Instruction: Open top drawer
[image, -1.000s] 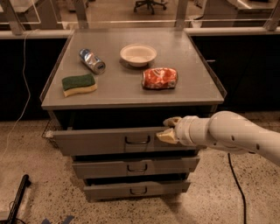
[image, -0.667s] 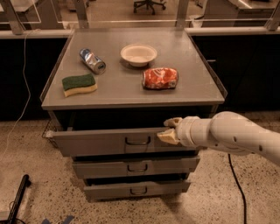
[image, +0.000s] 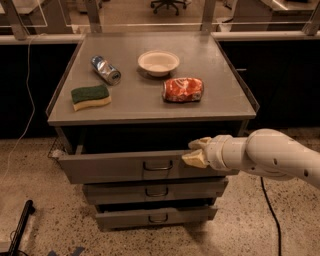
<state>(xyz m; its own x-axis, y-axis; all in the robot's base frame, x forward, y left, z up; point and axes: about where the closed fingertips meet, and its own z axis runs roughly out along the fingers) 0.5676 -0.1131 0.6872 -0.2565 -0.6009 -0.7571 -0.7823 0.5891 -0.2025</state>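
Note:
The top drawer (image: 115, 167) is the widest of three grey metal drawers under the cabinet top. It stands pulled out toward me, with a dark gap behind its front. Its small bracket handle (image: 157, 165) sits at the centre of the front. My gripper (image: 196, 152) reaches in from the right on a white arm. Its tan fingers (image: 194, 160) sit at the drawer's top front edge, right of the handle. One finger is above the edge and one is in front of it.
On the cabinet top (image: 220, 95) lie a crushed blue can (image: 105, 69), a white bowl (image: 158, 62), a crushed red can (image: 182, 89) and a green-yellow sponge (image: 90, 96). Two narrower drawers (image: 156, 191) sit below. A black cable (image: 266, 200) runs along the floor on the right.

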